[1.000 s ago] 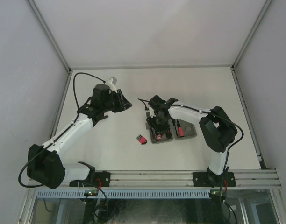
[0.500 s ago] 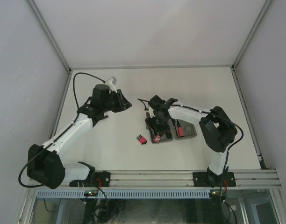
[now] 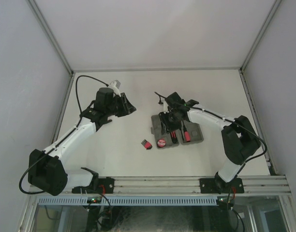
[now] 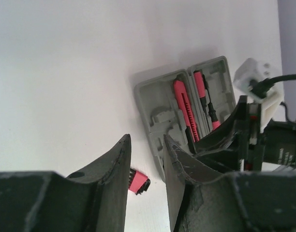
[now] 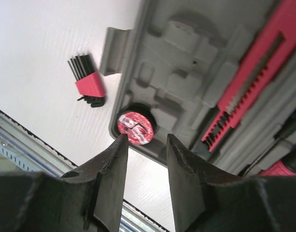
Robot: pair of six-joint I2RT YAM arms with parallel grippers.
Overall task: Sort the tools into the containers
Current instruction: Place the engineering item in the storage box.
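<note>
My right fingers (image 5: 109,179) have pulled back from the grey plastic hinged tool case (image 5: 186,63) and stand apart, empty. The round red-and-black disc (image 5: 134,128) now sits in the case's near corner recess, so I count that piece sorted. The red-and-black hex key set (image 5: 87,79) still lies on the white bench (image 3: 114,154) just beside the case, probably next. My left fingers (image 4: 114,169) hover apart, holding nothing. Pale walls (image 3: 22,96) enclose the bench.
</note>
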